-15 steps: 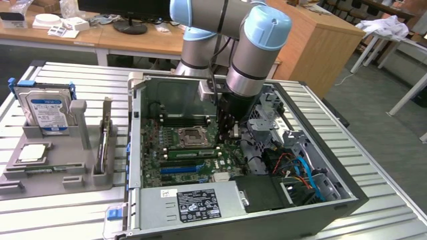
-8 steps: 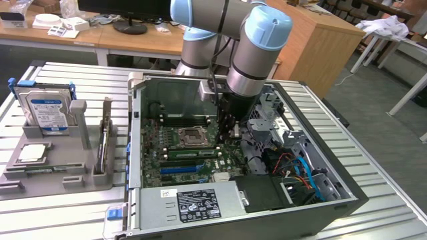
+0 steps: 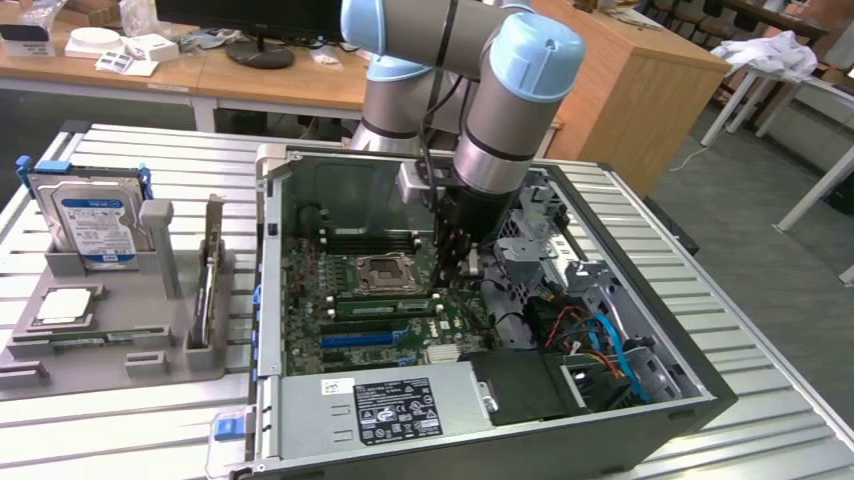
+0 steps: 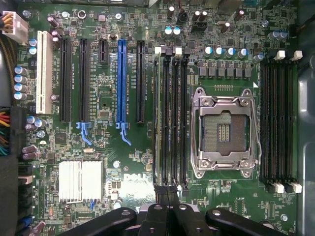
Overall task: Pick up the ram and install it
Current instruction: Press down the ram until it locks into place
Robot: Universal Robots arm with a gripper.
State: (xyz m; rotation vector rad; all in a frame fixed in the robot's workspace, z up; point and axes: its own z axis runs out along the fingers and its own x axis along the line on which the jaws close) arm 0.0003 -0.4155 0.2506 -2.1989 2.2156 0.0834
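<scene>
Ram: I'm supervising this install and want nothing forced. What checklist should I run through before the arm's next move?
1. Gripper shut: ok.
2. Gripper above one end of the memory slots beside the CPU socket: ok.
3. Ram lying along a slot, as the exterior view shows: ok.
4. Ram pressed fully home: cannot tell.
5. Slot latches closed on it: cannot tell.
6. Cables apart from the slots: ok.
</scene>
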